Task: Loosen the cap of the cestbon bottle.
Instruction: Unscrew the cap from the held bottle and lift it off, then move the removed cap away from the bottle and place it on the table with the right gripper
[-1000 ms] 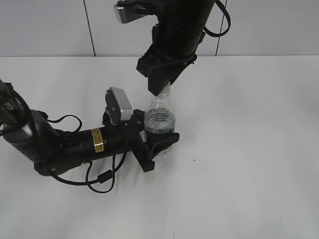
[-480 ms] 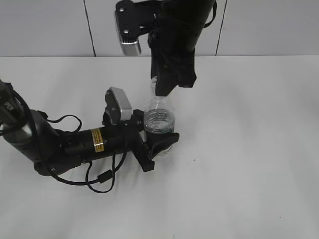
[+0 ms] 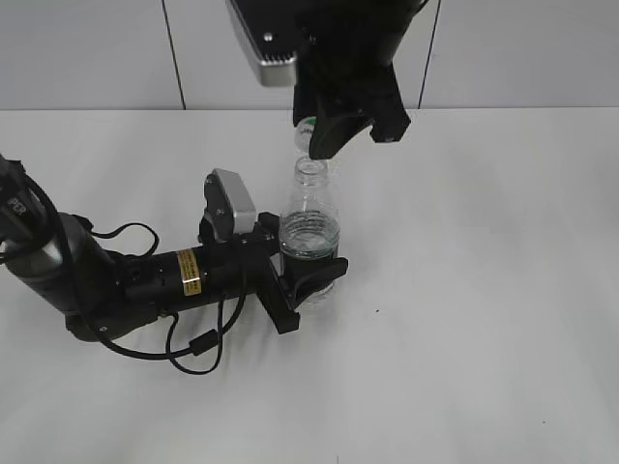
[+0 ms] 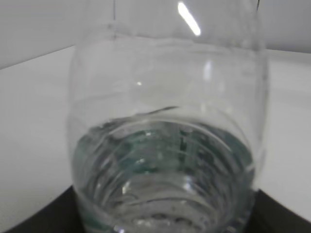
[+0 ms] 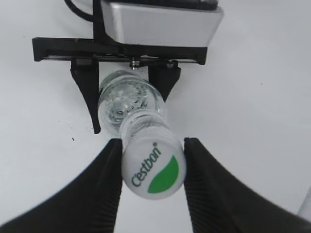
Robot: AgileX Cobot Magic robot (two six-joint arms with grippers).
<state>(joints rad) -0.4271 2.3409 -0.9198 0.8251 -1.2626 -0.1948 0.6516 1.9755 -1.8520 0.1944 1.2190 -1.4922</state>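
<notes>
The cestbon bottle point(image 3: 309, 227) stands upright on the white table, part full of water, with its mouth uncovered. My left gripper point(image 3: 311, 275) lies low on the table and is shut on the bottle's lower body; the bottle fills the left wrist view point(image 4: 165, 145). My right gripper point(image 3: 321, 135) hangs just above the bottle's neck and is shut on the cap point(image 3: 304, 125). In the right wrist view the white cap point(image 5: 153, 167) with its green leaf mark sits between the two black fingers point(image 5: 151, 141). The bottle point(image 5: 127, 99) stands below it.
The left arm's black body and cables point(image 3: 145, 280) lie across the table at the left. A grey tiled wall point(image 3: 87, 53) runs behind the white table point(image 3: 484, 290).
My right gripper has turned about its wrist and risen off the bottle's neck with the cap in it, leaving the mouth uncovered. The left gripper and bottle have not moved.
</notes>
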